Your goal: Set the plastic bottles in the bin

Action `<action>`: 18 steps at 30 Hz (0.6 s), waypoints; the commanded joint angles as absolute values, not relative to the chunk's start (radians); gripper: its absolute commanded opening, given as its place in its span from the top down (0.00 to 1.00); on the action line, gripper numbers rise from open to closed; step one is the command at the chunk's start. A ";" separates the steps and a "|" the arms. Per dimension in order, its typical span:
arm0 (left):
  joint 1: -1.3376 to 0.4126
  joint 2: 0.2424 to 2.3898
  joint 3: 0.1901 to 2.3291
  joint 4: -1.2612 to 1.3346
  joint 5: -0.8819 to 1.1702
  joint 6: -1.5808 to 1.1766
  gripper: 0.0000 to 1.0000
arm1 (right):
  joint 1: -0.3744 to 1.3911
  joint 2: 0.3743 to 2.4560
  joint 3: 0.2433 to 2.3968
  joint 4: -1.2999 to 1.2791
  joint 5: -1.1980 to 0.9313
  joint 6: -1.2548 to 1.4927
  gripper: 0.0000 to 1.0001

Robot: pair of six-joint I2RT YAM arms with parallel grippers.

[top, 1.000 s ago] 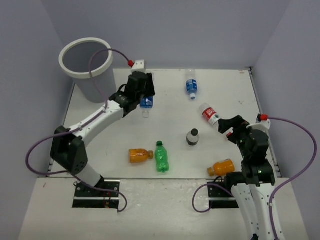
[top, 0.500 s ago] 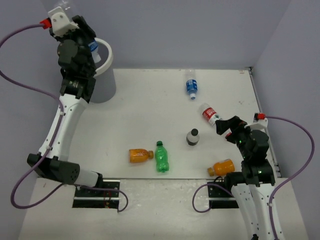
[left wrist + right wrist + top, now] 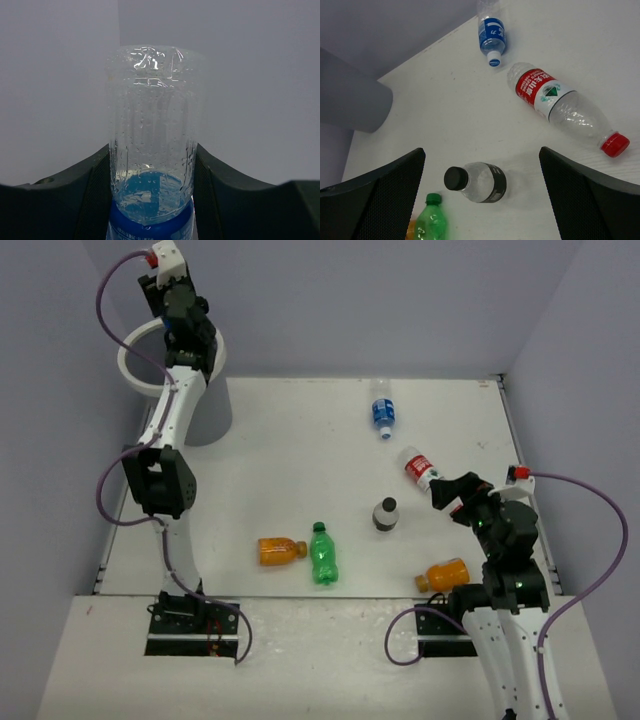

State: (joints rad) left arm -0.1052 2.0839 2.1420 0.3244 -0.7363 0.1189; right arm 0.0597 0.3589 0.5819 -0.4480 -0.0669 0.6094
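The left end effector pinched a clear blue-labelled bottle high by the bin at the table's 10 o'clock corner, while the right end effector hung spread beside the red-labelled bottle at 3 o'clock.

My left claw has no spare room: a clear plastic bottle with a blue label fills the gap between its fingers. Under it the round white-grey plastic bin stands open-topped, though my own arm crosses its near rim. My right claw is spread wide, and a clear red-labelled bottle lies just ahead of it. A small dark-banded bottle sits left of that, with bare white table running between them. A lying orange bottle crowds that arm's base. From bin to green bottle the table lies open.
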 commanded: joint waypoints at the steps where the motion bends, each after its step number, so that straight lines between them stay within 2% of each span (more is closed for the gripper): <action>1: -0.060 2.140 2.271 0.301 -0.743 0.159 0.46 | 0.058 0.349 0.574 -0.405 -0.061 0.597 0.01; 3: -0.060 2.132 2.230 0.287 -0.707 0.159 0.00 | 0.058 0.354 0.569 -0.398 -0.055 0.600 0.01; 7: -0.060 2.060 2.158 0.257 -0.659 0.110 0.00 | 0.058 0.386 0.589 -0.411 -0.067 0.598 0.01; 15: -0.077 1.902 2.166 0.073 -0.482 -0.051 0.00 | 0.057 0.377 0.605 -0.434 -0.078 0.598 0.01; 18: -0.095 1.782 2.038 0.036 -0.352 -0.153 0.00 | 0.057 0.371 0.608 -0.444 -0.100 0.597 0.01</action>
